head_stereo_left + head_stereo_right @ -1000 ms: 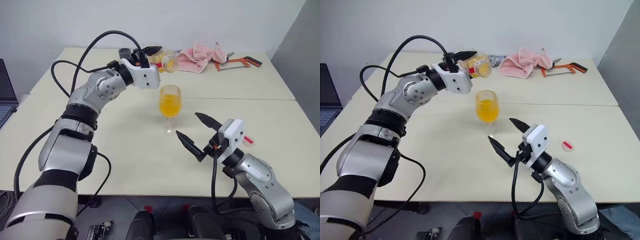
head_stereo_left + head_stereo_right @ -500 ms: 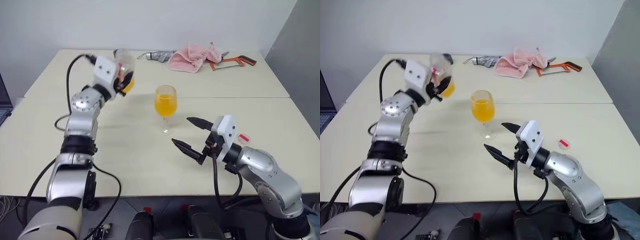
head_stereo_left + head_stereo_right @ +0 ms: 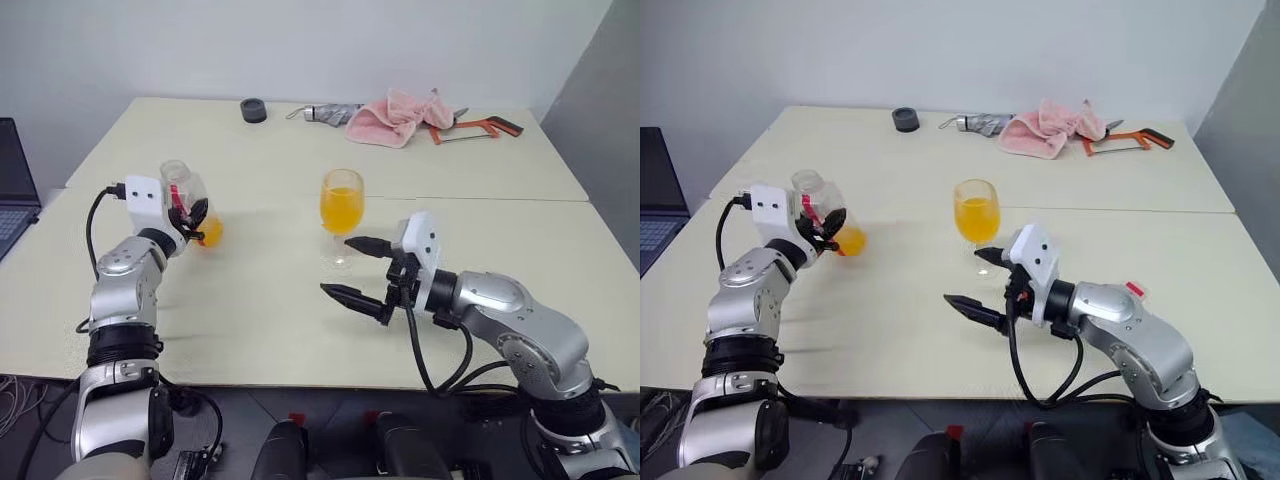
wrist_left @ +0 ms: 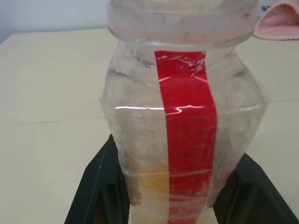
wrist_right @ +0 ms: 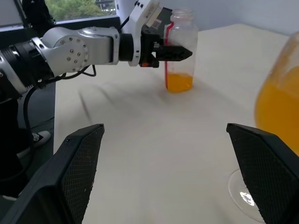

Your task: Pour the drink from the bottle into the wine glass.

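The bottle (image 3: 188,200) is clear with a red strip and stands upright at the left of the table. A little orange drink (image 3: 209,232) sits in its base. My left gripper (image 3: 192,216) is shut on the bottle's middle, and its black fingers (image 4: 96,186) flank the bottle (image 4: 187,116) in the left wrist view. Whether the base touches the table I cannot tell. The wine glass (image 3: 341,203) stands mid-table, its bowl about half full of orange drink. My right gripper (image 3: 340,267) is open and empty just in front of the glass's foot, apart from it.
At the far edge lie a black round object (image 3: 254,110), a folded umbrella (image 3: 330,113), a pink cloth (image 3: 395,112) and an orange-and-black hacksaw (image 3: 478,125). A laptop (image 3: 15,195) sits off the left side. A small red-and-white cap (image 3: 1134,290) lies behind my right arm.
My left arm swung the bottle from a tilt over the wine glass leftward and down, turning it upright. My right gripper drifted a little left, still open.
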Controlling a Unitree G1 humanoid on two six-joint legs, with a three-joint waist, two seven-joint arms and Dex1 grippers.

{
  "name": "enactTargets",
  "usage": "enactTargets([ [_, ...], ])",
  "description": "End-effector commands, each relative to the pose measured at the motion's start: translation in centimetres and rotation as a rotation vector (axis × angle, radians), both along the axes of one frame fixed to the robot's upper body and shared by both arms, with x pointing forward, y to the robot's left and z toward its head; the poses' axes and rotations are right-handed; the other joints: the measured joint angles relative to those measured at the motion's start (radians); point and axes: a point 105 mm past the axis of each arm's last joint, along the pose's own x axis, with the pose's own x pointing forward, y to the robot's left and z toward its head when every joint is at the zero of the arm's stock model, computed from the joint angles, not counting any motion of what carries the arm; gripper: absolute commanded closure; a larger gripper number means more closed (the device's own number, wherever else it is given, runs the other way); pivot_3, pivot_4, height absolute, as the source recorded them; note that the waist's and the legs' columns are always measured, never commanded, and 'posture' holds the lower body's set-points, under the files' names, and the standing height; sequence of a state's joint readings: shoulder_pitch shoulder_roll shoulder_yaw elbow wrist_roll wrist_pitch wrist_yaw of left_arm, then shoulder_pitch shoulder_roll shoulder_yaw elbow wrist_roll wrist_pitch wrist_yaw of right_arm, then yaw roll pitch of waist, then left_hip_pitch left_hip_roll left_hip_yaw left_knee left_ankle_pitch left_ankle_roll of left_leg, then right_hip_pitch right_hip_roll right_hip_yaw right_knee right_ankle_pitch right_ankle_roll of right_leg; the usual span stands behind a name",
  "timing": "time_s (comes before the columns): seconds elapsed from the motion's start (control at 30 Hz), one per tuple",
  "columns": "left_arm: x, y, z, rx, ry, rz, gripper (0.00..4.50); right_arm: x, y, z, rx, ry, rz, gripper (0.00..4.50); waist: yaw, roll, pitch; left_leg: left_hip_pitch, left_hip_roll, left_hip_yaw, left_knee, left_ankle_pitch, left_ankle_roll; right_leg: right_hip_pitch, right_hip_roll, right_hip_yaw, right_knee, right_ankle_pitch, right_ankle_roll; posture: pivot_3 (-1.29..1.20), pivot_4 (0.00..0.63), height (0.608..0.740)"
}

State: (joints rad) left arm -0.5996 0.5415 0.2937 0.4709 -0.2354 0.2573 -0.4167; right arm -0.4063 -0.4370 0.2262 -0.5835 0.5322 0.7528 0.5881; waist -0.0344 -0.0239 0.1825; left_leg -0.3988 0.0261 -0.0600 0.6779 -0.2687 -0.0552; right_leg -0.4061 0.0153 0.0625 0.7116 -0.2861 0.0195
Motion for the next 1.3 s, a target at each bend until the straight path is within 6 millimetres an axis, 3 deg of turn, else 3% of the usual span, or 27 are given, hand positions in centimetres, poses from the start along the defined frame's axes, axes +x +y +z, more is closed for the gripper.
enactTargets([
  [0.03,-0.2,0.6,0.9,0.006,-0.037,0.008,2.76,-0.3,0.3,1.1,0.007,-0.061,0.031,0.00,0.001,0.000,0.000,0.000,0.000,0.000,0.000,0.000,0.000,0.000,0.000,0.000,0.000,0.000,0.000,0.00,0.150,0.740],
  [0.23,-0.2,1.1,0.4,0.002,-0.040,0.021,2.77,-0.1,0.2,1.5,0.019,-0.076,0.022,0.00,0.001,0.000,0.000,0.001,0.000,0.000,0.000,0.000,0.000,0.000,0.001,0.000,0.000,0.000,0.000,0.00,0.150,0.740],
  [0.5,-0.6,1.0,0.7,0.016,-0.066,0.014,0.18,-0.3,0.2,1.5,0.032,-0.066,0.024,0.00,0.001,0.000,0.000,0.000,0.000,0.000,0.000,0.000,0.000,0.000,0.001,0.000,0.000,0.000,0.000,0.00,0.150,0.740],
  [0.53,-0.7,1.1,0.8,0.025,-0.070,0.016,0.08,-0.3,0.2,1.4,0.027,-0.066,0.025,0.00,0.001,0.000,0.000,0.000,0.000,0.000,0.000,0.000,0.000,0.000,0.001,0.000,0.000,0.000,0.000,0.00,0.150,0.740],
  [0.9,-3.0,1.1,0.3,0.107,-0.100,0.025,0.08,-0.7,-1.3,-0.8,0.044,-0.130,0.013,0.00,0.002,0.000,0.000,0.000,0.001,0.001,-0.001,0.000,0.000,0.000,0.001,0.001,-0.001,0.000,0.000,0.00,0.150,0.740],
  [1.03,-3.9,0.9,-0.5,0.115,-0.091,0.039,0.08,-0.5,-2.7,-2.6,-0.015,-0.164,-0.027,0.00,0.002,0.000,0.000,0.001,0.001,0.001,-0.001,0.000,0.000,0.000,0.001,0.001,-0.001,0.000,0.000,0.00,0.150,0.740],
  [1.3,-6.0,0.8,-2.3,0.005,-0.082,0.133,0.08,1.6,-7.2,-4.3,0.116,-0.123,-0.300,0.00,0.003,-0.001,0.000,0.001,0.002,0.002,-0.002,0.000,0.000,0.000,0.000,0.002,-0.002,0.000,0.000,0.00,0.150,0.740],
])
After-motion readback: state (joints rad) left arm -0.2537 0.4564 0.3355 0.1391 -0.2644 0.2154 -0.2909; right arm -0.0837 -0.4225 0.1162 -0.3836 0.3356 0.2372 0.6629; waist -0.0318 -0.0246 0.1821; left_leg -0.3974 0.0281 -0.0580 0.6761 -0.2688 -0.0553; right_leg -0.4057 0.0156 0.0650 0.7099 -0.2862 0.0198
